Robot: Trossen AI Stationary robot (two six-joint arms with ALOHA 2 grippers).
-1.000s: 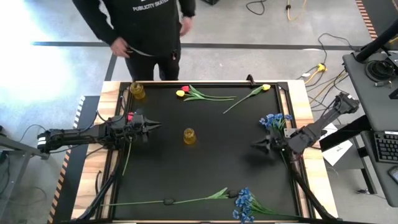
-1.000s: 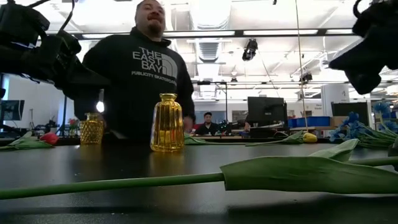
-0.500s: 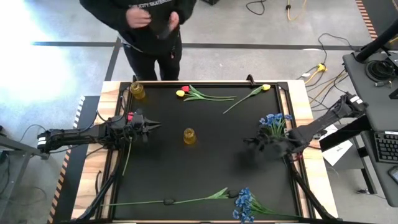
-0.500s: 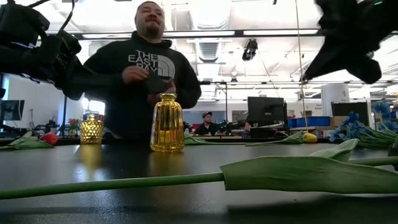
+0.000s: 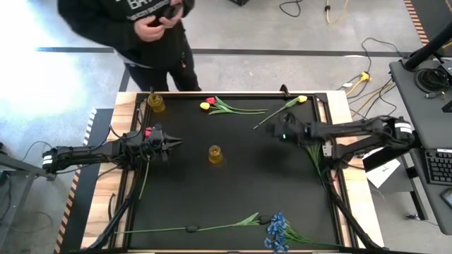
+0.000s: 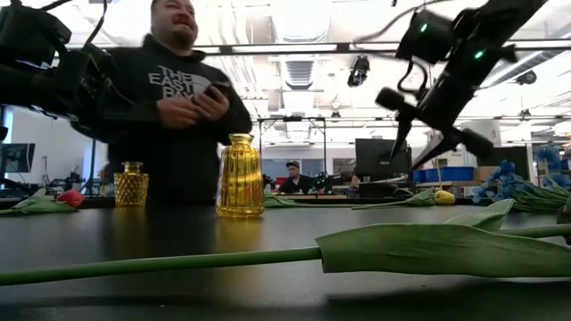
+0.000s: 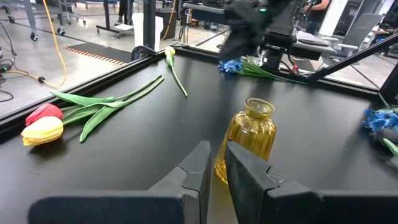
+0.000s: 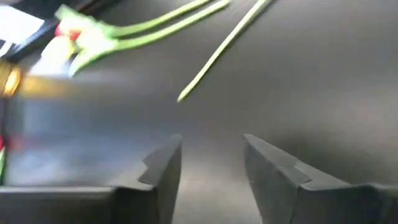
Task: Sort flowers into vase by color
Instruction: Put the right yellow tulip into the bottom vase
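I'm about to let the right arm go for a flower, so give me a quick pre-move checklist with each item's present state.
1. Right claw open and empty: ok, nothing between its fingers.
2. Yellow tulip with its stem end near that claw, free on the table: ok.
3. Centre vase upright: ok.
4. Left claw clear of the vase: ok, beside it; fingers nearly shut.
5. Person at the far edge off the table: ok, hands busy with a phone.

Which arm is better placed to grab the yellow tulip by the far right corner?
Right. Its open gripper hangs just beside that tulip's stem; the left gripper sits across the table.
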